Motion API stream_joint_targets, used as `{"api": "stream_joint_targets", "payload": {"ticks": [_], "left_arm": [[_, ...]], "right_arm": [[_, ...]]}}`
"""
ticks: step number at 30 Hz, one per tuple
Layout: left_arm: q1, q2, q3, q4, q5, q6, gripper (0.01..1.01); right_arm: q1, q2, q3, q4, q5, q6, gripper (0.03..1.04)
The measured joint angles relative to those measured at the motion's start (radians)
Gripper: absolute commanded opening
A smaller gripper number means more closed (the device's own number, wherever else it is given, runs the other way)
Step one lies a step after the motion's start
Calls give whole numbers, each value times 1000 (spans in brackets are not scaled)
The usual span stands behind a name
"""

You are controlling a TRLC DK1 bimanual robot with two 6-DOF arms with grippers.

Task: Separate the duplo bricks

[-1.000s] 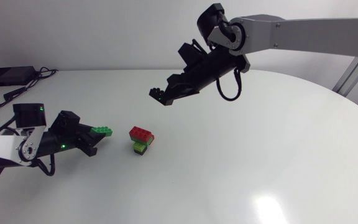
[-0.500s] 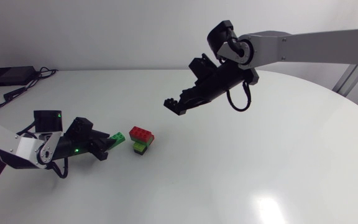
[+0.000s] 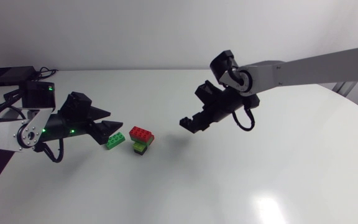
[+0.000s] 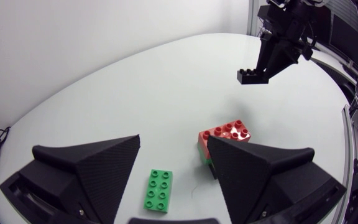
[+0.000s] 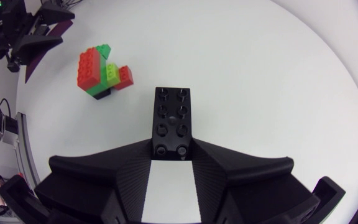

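- Left wrist view: left gripper [image 4: 173, 139] spread open, 1 green brick [image 4: 158, 189] lying on the table [image 4: 135, 81] between its fingers [image 4: 92, 168].
- Right gripper [image 5: 173, 144] clamps 1 black brick [image 5: 172, 118]; the red-green stack [image 5: 101, 71] sits well ahead of it.

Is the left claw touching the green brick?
Apart. In the left wrist view, bare table shows between the green brick and each finger of the left gripper.

One finger [image 4: 260, 168] of the left pincer [image 4: 173, 140] partly hides the brick stack [image 4: 225, 132].

No text, label, number or sign can be read.
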Motion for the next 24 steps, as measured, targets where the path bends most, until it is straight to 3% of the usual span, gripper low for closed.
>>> {"api": "stream_joint_targets", "payload": {"ticks": [10, 14, 18, 22, 24], "left_arm": [[-89, 2, 27, -65, -29, 16, 885], [-90, 2, 27, -84, -29, 19, 889], [-90, 2, 31, -111, -36, 21, 890], [-95, 2, 34, -130, -51, 27, 890], [-97, 0, 34, -143, -52, 27, 890]], "right_arm": [[38, 2, -154, 123, 87, -43, 118], [68, 10, -197, 148, 109, -43, 405], [82, 14, -212, 168, 116, -48, 426], [87, 14, -217, 168, 133, -58, 797], [89, 14, -217, 159, 143, -59, 839]]}}
